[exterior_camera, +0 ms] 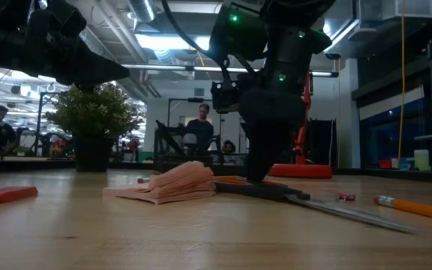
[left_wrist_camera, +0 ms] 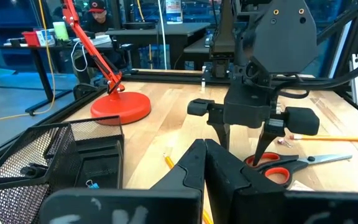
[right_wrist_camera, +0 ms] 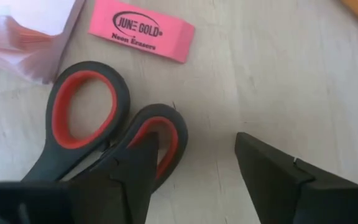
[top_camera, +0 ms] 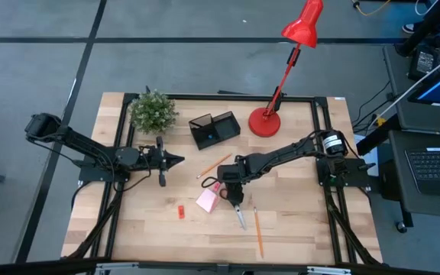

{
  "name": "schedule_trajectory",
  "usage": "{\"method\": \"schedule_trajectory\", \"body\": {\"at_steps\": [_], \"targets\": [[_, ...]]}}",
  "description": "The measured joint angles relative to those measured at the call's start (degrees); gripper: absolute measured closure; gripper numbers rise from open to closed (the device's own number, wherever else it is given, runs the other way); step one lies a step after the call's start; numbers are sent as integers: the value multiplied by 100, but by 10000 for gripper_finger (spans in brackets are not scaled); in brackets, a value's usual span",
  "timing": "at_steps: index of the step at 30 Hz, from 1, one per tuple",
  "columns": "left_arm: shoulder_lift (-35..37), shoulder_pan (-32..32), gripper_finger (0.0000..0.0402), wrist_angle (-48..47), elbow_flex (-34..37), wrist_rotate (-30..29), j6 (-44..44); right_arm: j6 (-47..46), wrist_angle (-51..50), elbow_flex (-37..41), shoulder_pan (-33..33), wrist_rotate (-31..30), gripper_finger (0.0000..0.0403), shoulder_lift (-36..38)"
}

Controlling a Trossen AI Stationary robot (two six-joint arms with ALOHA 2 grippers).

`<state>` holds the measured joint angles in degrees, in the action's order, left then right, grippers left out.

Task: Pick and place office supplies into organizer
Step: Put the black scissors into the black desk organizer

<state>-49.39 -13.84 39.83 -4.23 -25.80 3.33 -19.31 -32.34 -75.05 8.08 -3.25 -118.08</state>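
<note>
High view: the left gripper (top_camera: pixel 176 160), fingers pressed together, hovers beside the black mesh organizer (top_camera: pixel 214 129). Mid-table, the right gripper (top_camera: pixel 235 200) stands spread over the red-and-black looped scissors (top_camera: pixel 234 207), seemingly touching one handle, beside a pink rectangular eraser (right_wrist_camera: pixel 142 30).

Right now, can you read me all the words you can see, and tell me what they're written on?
"JUNE GOLD" on the pink eraser, in the right wrist view.
"Neon Erasers" just under it, on the same eraser.
Nothing else can be read: the scissors, pencils and red lamp base show no readable print.
</note>
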Motion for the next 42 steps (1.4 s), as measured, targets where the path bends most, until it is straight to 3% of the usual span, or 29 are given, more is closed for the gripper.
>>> {"method": "schedule_trajectory", "body": {"at_steps": [5, 18, 26, 31, 36, 42], "targets": [[0, 0, 399, 0, 0, 0, -1, 21, -195, -191, -4, 16, 220, 5], [0, -1, 400, 0, 0, 0, 0, 307, -396, -367, -4, 39, 383, -13], [0, -1, 400, 0, 0, 0, 0, 333, -409, -367, 30, -95, 387, -12], [0, -1, 399, 1, 0, 0, 0, 489, -456, -363, 144, -680, 387, 34], [0, 1, 400, 17, 0, -1, -1, 636, -544, -344, 300, -1734, 388, 243], [0, -1, 401, 143, 4, -2, 0, 640, -548, -352, 453, -2387, 388, 607]]}}
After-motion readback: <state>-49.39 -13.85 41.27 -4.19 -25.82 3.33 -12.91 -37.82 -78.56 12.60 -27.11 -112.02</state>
